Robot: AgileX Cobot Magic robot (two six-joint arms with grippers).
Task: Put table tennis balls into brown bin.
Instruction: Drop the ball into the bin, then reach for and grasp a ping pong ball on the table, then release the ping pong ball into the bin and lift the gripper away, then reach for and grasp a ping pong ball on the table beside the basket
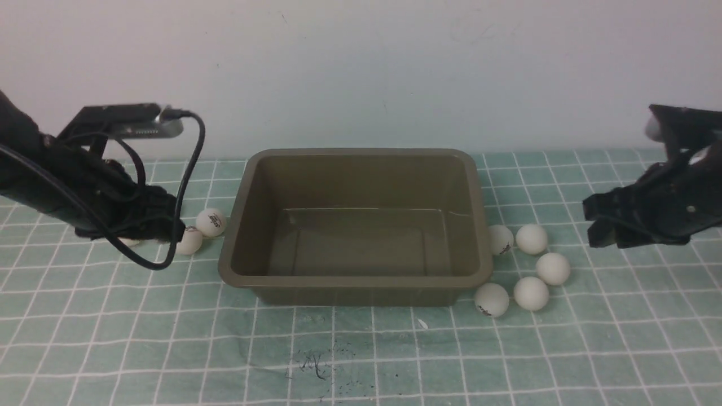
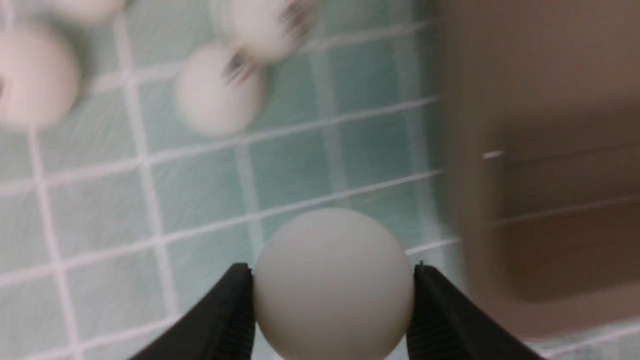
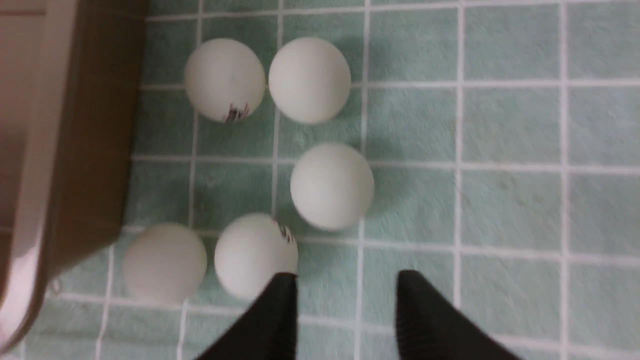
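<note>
The ball (image 2: 334, 285) pinched in the left gripper (image 2: 334, 295) should be carried over the brown bin (image 1: 355, 283); the right gripper (image 3: 347, 280), beside it, is parted and empty.

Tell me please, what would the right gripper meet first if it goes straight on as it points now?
Probably the rightmost ball beside the bin. It lies roughly ahead of the open right gripper, but depth is unclear; it may meet the cloth just short of it.
</note>
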